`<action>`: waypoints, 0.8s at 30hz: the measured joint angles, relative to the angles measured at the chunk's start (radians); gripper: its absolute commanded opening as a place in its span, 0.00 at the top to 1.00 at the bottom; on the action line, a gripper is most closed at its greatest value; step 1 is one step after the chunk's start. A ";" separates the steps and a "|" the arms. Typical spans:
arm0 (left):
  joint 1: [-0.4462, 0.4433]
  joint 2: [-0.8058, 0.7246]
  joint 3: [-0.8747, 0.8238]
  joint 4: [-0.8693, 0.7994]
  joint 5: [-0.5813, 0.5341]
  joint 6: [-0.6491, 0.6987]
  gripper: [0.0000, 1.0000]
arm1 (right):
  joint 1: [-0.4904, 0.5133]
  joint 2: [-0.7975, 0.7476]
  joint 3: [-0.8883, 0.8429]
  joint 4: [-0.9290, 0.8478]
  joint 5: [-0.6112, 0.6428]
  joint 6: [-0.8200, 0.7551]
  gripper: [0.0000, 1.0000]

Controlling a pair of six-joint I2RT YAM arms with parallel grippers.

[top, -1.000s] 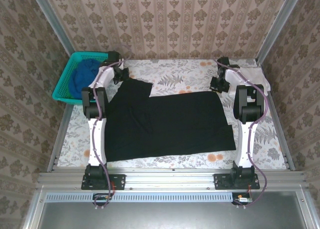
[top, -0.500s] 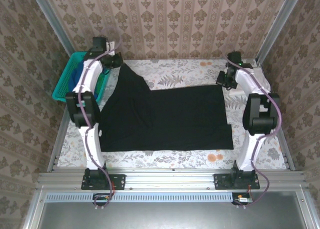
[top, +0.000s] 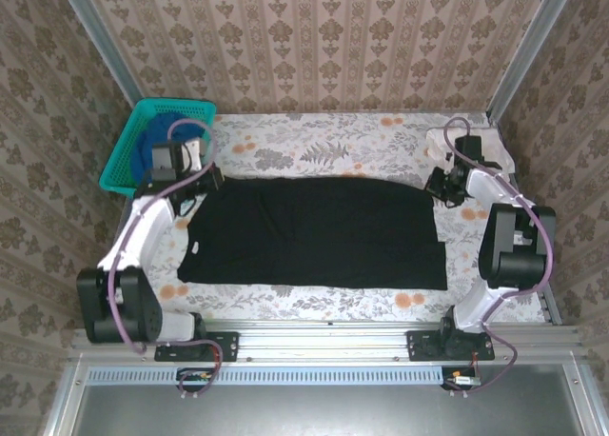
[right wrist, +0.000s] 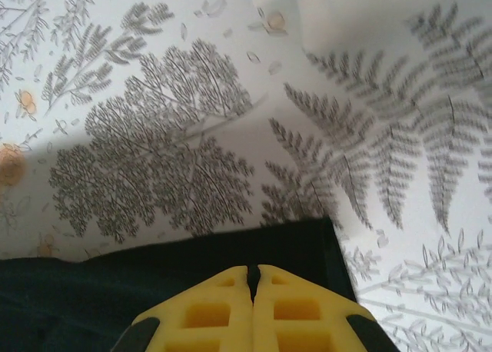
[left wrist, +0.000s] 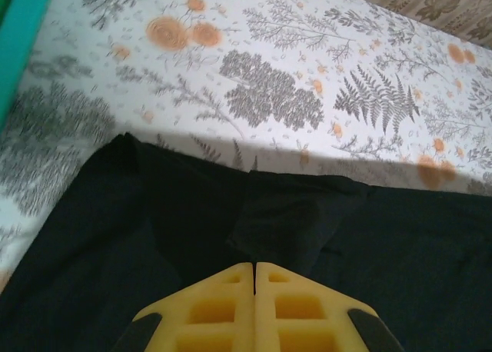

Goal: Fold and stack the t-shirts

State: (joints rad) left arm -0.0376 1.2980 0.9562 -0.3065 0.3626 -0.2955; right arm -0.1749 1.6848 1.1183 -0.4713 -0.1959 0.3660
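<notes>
- Flowery table cloth (top: 314, 150) covers the table, with patterned wallpaper all around.
- A large black t-shirt (top: 314, 231) lies flat in the middle, folded into a wide shape.
- The left gripper (left wrist: 254, 266) has its yellow fingers (left wrist: 215, 306) pressed tight together, pinching the shirt's far left edge.
- The right gripper (right wrist: 252, 269) is squeezed closed too, on the far right corner.
- A blue t-shirt (top: 152, 136) sits in the teal plastic basket (top: 119, 160) at the far left.
- A pale white-pink t-shirt (top: 501, 150) lies at the far right.
</notes>
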 measured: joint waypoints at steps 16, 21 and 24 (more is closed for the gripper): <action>0.000 -0.449 -0.424 -0.036 -0.065 -0.076 1.00 | -0.031 -0.145 -0.192 0.012 0.034 0.057 1.00; -0.001 -0.526 -0.434 -0.080 -0.072 -0.084 1.00 | -0.051 -0.146 -0.225 0.012 0.058 0.057 1.00; -0.006 -0.533 -0.442 -0.087 -0.076 -0.101 1.00 | -0.055 -0.156 -0.252 0.011 0.055 0.061 1.00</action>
State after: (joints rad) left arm -0.0433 0.7654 0.5140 -0.3939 0.2871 -0.3969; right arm -0.2295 1.5288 0.8661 -0.4599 -0.1406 0.4271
